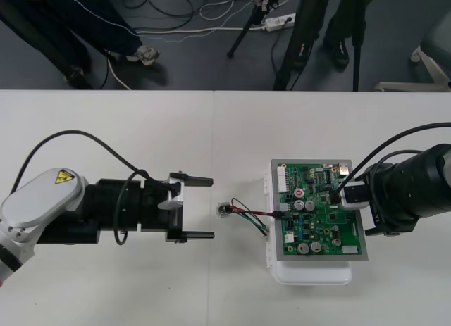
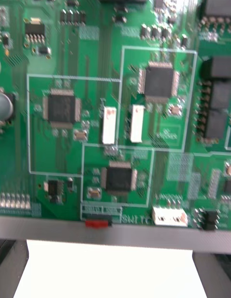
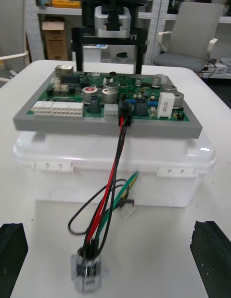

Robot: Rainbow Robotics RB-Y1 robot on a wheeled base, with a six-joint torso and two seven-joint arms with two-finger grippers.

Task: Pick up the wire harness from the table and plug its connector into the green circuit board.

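As for the left gripper [image 1: 210, 208]: reaches in from the left edge of the table [image 1: 106, 129] to near its middle. Stands released, with the two black fingers [image 1: 194, 179] wide apart and nothing between them. Points at the socket [image 1: 224, 210] from just beside, without touching it.

As for the wire harness [image 1: 250, 215]: lies between the left gripper and the green circuit board [image 1: 320, 220]. Starts at the round metal socket, resting on the table surface, and climbs through red and black wires [image 3: 113, 182] to the small black plug [image 3: 126, 110]. Ends with that plug seated in a connector at the board's left edge, the edge turned toward the left gripper.

As for the board: rests on a white base [image 1: 310, 273] toward the right edge of the table.

As for the right gripper [image 3: 108, 67]: hangs at the board's right edge, released as well, with its fingers [image 3: 77, 47] far apart and grasping nothing. Touching the board or not: cannot tell.
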